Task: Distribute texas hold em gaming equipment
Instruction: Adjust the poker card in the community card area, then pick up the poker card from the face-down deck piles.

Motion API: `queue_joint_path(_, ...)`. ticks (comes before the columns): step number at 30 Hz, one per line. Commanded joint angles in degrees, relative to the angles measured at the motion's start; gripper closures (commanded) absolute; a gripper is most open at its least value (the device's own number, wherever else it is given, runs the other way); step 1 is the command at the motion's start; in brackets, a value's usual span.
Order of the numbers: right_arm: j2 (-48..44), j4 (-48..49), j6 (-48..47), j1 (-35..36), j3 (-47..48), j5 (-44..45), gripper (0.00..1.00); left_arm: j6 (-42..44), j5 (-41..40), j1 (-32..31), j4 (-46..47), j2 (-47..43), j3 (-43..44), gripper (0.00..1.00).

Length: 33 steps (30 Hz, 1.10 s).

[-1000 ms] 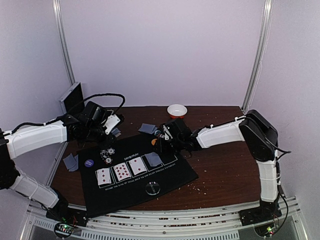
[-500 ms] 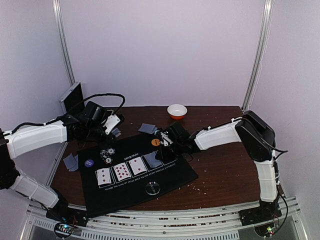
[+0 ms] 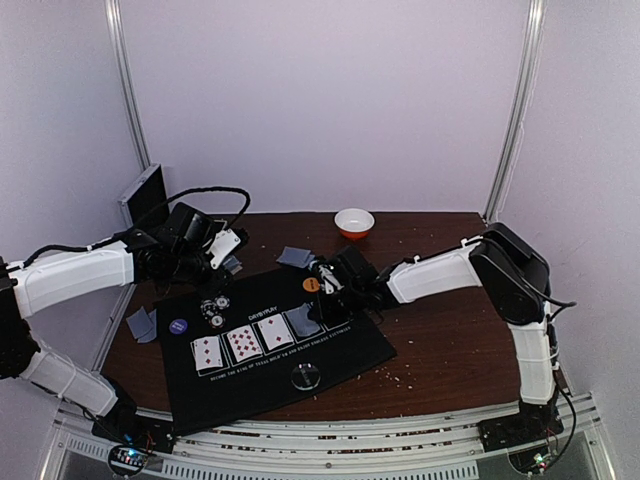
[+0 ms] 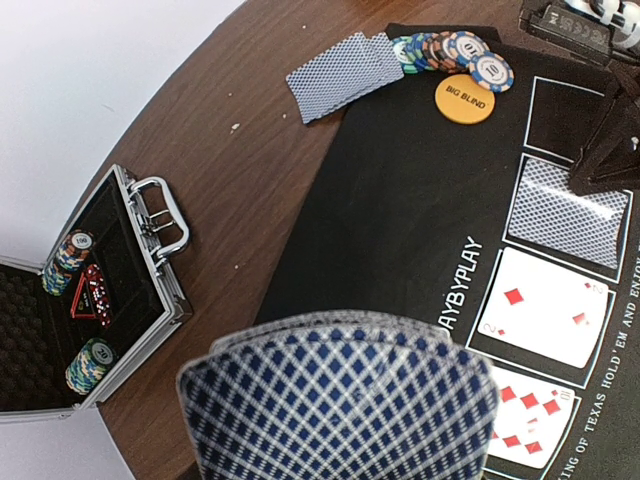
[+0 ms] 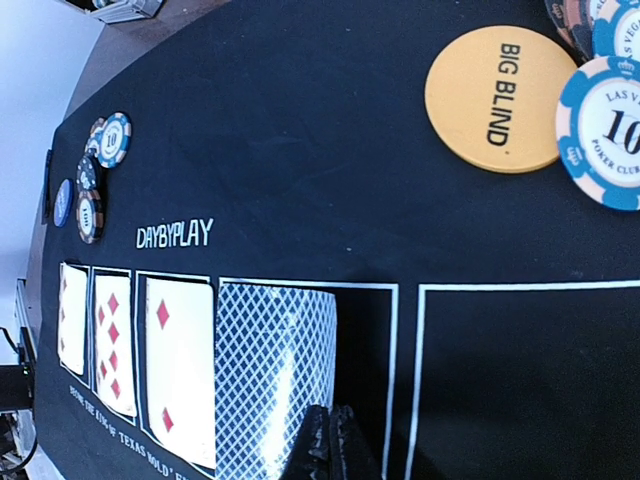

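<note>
The black five-box mat (image 3: 260,375) lies near the table's front. Three face-up diamond cards (image 5: 180,370) fill its first three boxes. A face-down card (image 5: 270,370) lies in the fourth box with its right edge lifted. My right gripper (image 5: 335,435) is shut at that card's right edge. The fifth box (image 5: 520,380) holds nothing. My left gripper (image 3: 222,248) hovers over the mat's back left corner, holding a deck of blue-backed cards (image 4: 340,400) that hides its fingers. The orange BIG BLIND disc (image 5: 500,98) and striped chips (image 4: 455,55) sit behind the boxes.
An open metal chip case (image 4: 110,290) stands at the far left. Two face-down cards (image 4: 345,72) lie behind the mat and more cards (image 3: 141,324) lie left of it. On the mat are a purple disc (image 3: 177,325), chips (image 3: 213,308) and a clear disc (image 3: 305,376). A white bowl (image 3: 354,221) sits at the back.
My right gripper has moved forward from the orange disc onto the fourth box and closed at the face-down card's edge. The left arm with the deck has stayed still.
</note>
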Motion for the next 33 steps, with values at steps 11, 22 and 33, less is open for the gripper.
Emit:
queue_joint_path(11, -3.1, 0.2, 1.4, 0.8, -1.8, 4.3, 1.00, 0.6, 0.9, 0.2, 2.8, -1.4, -0.3, 0.53)
queue_joint_path(22, -6.6, -2.2, -1.7, 0.6, -0.9, 7.8, 0.56, 0.9, 1.5, 0.2, 2.8, -1.3, -0.5, 0.52)
queue_joint_path(33, -17.2, 6.8, -10.0, -2.7, -0.1, -7.1, 0.40, 4.9, 14.0, -4.6, 3.9, -4.3, -2.7, 0.52)
